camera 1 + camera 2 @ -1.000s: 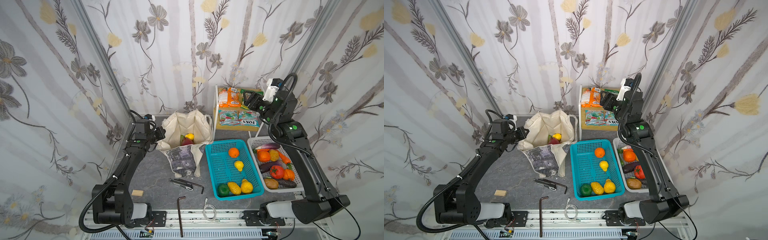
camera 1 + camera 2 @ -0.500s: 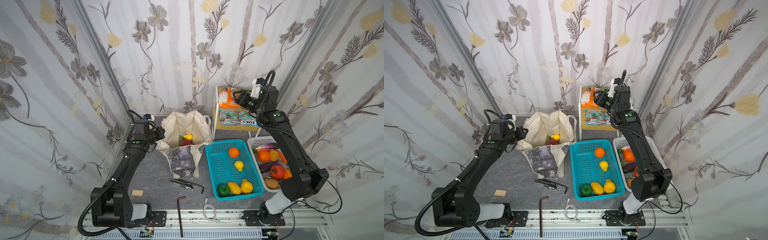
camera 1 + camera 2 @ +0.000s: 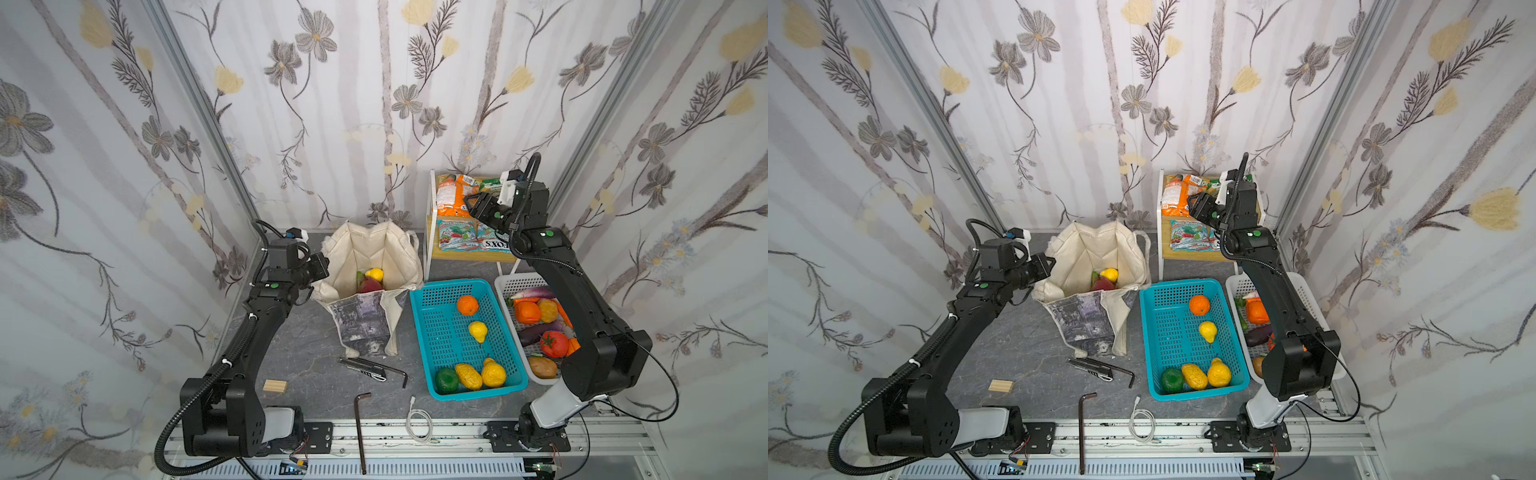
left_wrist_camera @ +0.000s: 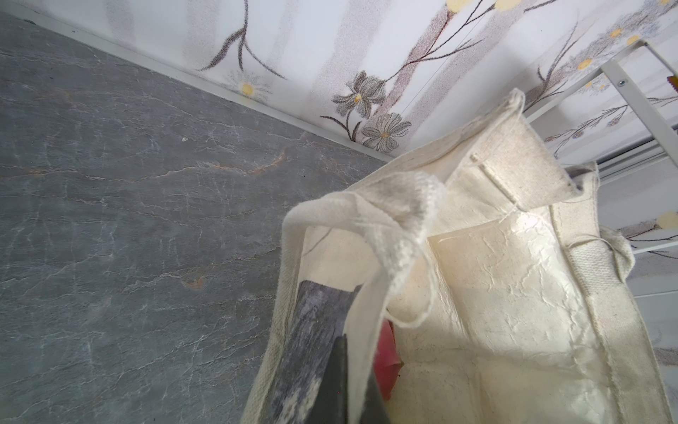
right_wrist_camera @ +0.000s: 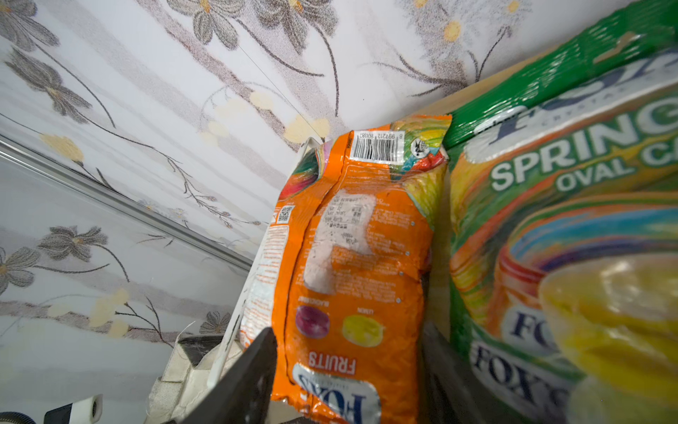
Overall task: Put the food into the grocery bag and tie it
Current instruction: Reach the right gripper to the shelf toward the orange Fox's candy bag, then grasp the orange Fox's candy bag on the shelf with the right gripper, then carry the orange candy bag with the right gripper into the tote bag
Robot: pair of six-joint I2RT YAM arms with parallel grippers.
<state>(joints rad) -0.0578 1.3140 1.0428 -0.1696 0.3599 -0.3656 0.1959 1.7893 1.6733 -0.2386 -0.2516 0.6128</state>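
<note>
Two-armed work. With right gripper (image 5: 348, 330), black jaws apart, flanks crinkled glossy orange packet (image 5: 352, 257) on wooden shelf (image 3: 465, 254); cannot tell if squeezing. With left gripper (image 4: 356, 359) clamped tight, pinches coarse cream canvas rim of grocery bag (image 3: 370, 249), round lemon (image 3: 375, 274) and pink dragon fruit (image 3: 370, 286) inside.

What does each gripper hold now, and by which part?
Left gripper pinches the grocery bag by its rim. Right gripper straddles the orange packet; whether it grips cannot be told.

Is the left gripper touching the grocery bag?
Touching. The left wrist view shows the left gripper shut, dark fingers pinching the cream rim of the grocery bag.
</note>
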